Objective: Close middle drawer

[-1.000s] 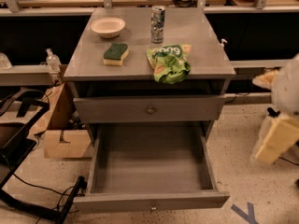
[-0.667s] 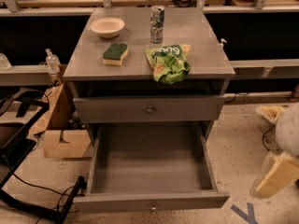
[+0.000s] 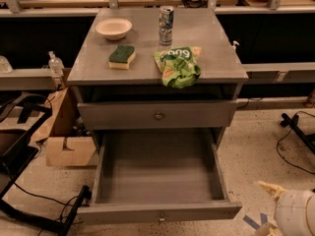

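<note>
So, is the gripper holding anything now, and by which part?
Nothing is held: the gripper is low at the right, apart from the open middle drawer.

We see warm, dimmish light from above, open drawer (image 3: 157, 173) left of the jaws shadowed along its back, gripper (image 3: 269, 208) pale at lower right

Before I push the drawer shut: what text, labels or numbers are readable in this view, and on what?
green bag on the cabinet top: large white lettering, too blurred to read.
can: print too blurred to read.
middle drawer, pulled open: no label on it.
gripper, low at the right of the drawer: no marking to be seen.
</note>
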Controlling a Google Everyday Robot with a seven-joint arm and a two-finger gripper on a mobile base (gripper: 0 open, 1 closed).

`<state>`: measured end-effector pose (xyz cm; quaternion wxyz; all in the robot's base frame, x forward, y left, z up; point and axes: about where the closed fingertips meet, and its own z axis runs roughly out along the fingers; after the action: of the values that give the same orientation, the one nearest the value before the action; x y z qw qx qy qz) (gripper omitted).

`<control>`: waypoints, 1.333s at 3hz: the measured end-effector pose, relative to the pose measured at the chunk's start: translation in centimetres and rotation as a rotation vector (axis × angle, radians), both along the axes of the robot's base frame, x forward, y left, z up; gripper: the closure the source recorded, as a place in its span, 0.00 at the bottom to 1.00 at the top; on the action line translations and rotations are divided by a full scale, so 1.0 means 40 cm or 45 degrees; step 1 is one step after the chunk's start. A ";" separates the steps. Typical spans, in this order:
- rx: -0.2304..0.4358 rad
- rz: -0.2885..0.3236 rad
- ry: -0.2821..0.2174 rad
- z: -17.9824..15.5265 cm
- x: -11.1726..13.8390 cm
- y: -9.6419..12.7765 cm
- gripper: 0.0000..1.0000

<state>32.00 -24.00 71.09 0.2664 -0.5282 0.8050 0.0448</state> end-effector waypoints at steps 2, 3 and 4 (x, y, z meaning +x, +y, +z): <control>-0.028 -0.113 0.161 -0.238 -0.047 -0.019 0.78; -0.029 -0.119 0.162 -0.234 -0.046 -0.018 0.99; 0.026 -0.140 0.199 -0.299 -0.044 -0.001 1.00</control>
<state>30.23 -24.06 59.12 0.2101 -0.4754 0.8506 0.0795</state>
